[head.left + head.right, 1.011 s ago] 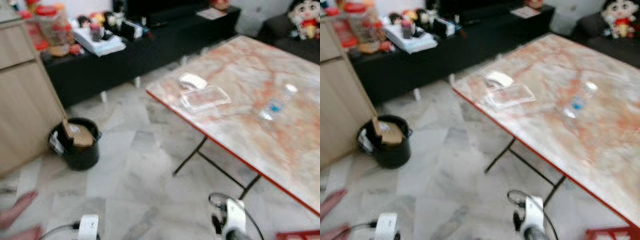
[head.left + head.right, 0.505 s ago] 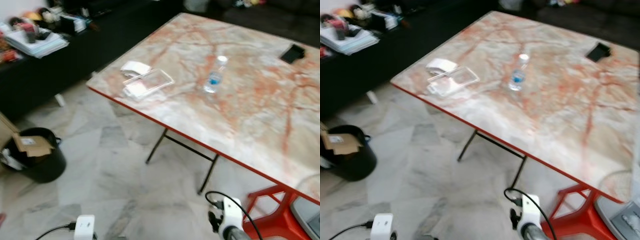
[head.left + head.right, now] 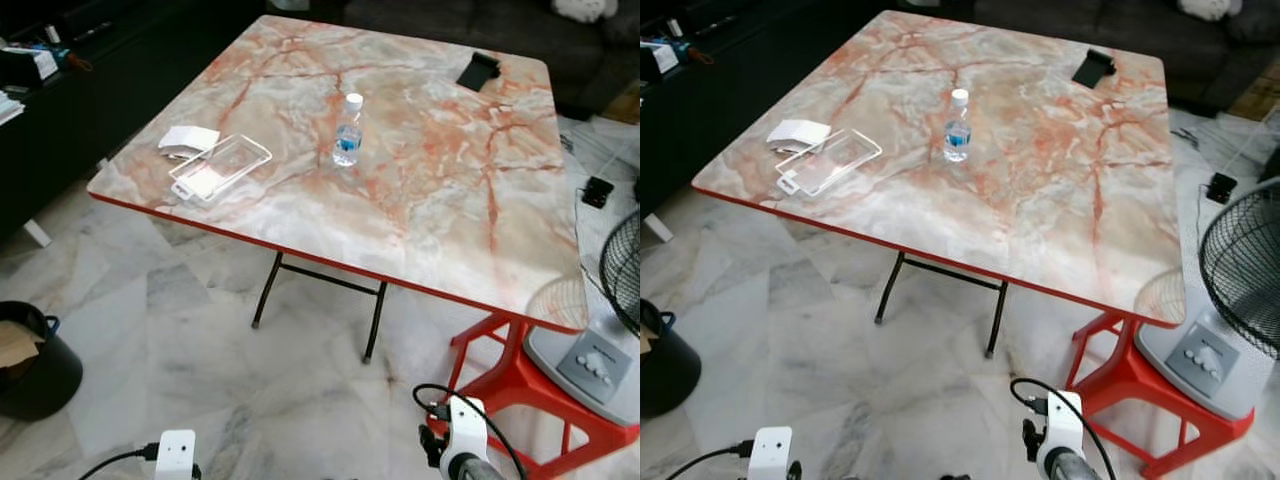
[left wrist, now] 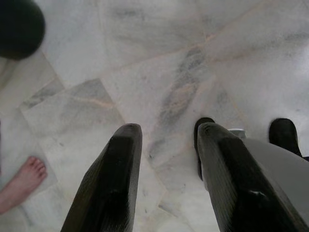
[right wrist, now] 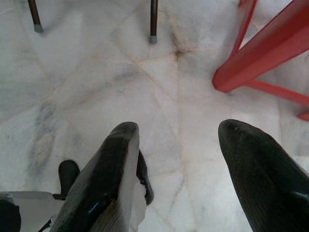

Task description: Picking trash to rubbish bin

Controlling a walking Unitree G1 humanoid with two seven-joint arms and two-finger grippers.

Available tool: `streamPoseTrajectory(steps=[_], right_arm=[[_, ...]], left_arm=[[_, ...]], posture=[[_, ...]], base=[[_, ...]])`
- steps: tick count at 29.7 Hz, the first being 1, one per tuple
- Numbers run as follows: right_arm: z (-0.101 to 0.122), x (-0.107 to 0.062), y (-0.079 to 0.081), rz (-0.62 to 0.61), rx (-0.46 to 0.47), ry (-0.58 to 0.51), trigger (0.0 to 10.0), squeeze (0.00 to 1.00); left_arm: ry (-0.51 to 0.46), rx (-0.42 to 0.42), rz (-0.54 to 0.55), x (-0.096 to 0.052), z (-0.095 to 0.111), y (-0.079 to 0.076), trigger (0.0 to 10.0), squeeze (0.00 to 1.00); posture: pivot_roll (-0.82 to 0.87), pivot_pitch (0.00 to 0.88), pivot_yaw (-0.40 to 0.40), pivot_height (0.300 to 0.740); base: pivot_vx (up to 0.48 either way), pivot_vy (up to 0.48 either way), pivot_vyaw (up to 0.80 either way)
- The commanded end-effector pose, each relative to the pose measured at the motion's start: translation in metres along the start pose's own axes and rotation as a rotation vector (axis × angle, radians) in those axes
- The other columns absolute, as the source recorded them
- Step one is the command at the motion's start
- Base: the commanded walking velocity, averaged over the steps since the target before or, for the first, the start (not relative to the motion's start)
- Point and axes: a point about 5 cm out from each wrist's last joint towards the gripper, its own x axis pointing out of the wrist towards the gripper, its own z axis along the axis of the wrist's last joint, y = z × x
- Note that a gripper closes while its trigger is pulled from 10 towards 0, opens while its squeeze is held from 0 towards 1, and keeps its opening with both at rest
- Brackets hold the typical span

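We see the trash up on the marble-patterned tabletop: a small water bottle stands upright near the middle, and toward the robot's left edge lies a clear plastic tray with a white crumpled paper touching its far corner. A black phone-like thing rests at the far right corner, well apart from the rest. Down on the marble floor, the black rubbish bin sits far left with cardboard inside. We hold our left hand low over the floor, fingers parted and empty, a person's bare foot nearby. Our right hand hangs wide open, holding nothing, near a red stool and a fan.
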Motion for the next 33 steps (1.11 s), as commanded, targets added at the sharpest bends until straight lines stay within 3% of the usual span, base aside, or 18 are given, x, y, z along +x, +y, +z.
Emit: streamPoseTrajectory(steps=[1,33], right_arm=[[-0.005,-0.001,-0.002,-0.010,0.003,0.020,10.0,0.00],[-0.008,-0.001,0.006,-0.017,0.044,0.021,10.0,0.00]], left_arm=[[0.042,-0.009,0.005,-0.003,-0.012,0.002,10.0,0.00],[0.024,0.051,-0.011,0.001,-0.001,0.010,10.0,0.00]], posture=[[0.09,0.185,-0.056,0.740],[0.09,0.163,-0.001,0.740]], base=[[0.000,0.000,-0.78],[0.000,0.000,-0.78]])
